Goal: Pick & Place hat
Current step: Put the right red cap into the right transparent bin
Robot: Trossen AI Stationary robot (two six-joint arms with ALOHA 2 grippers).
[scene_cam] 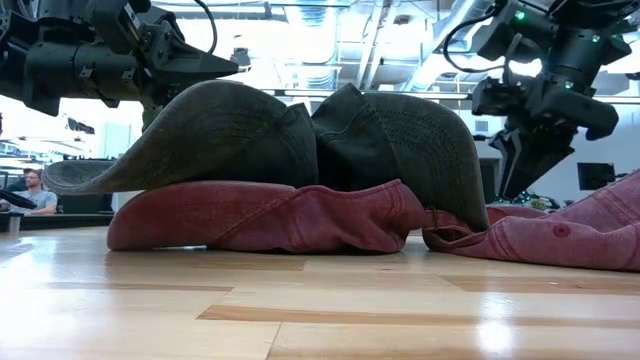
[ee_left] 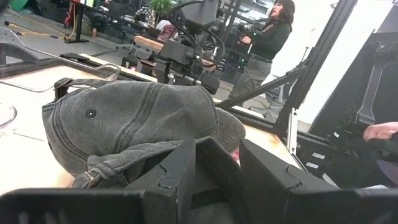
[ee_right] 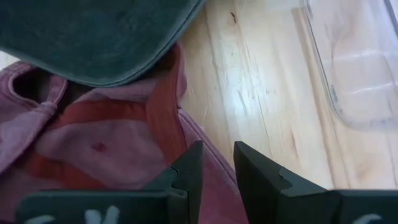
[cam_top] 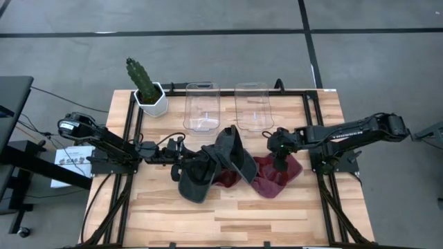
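Caps, high view: two dark grey caps lie partly over a red cap [cam_top: 277, 176] on the wooden table [cam_top: 277, 214], in front of two clear bins [cam_top: 202, 105].
Left gripper, high view: the left gripper [cam_top: 181, 163] sits at the grey caps' edge, on the side toward the potted cactus [cam_top: 145, 86].
Right gripper, high view: the right gripper [cam_top: 279, 163] hangs over the red cap.
Low view: grey caps rest on top of the red cap's crown; right gripper points down, just above red cloth beside the grey caps.
Left wrist view: fingers [ee_left: 171, 174] stand apart with grey cloth at their tips; I cannot tell whether they pinch it. A person [ee_left: 264, 37] stands beyond the table.
Right wrist view: fingers [ee_right: 189, 165] slightly apart, above the red cap, nothing between them.
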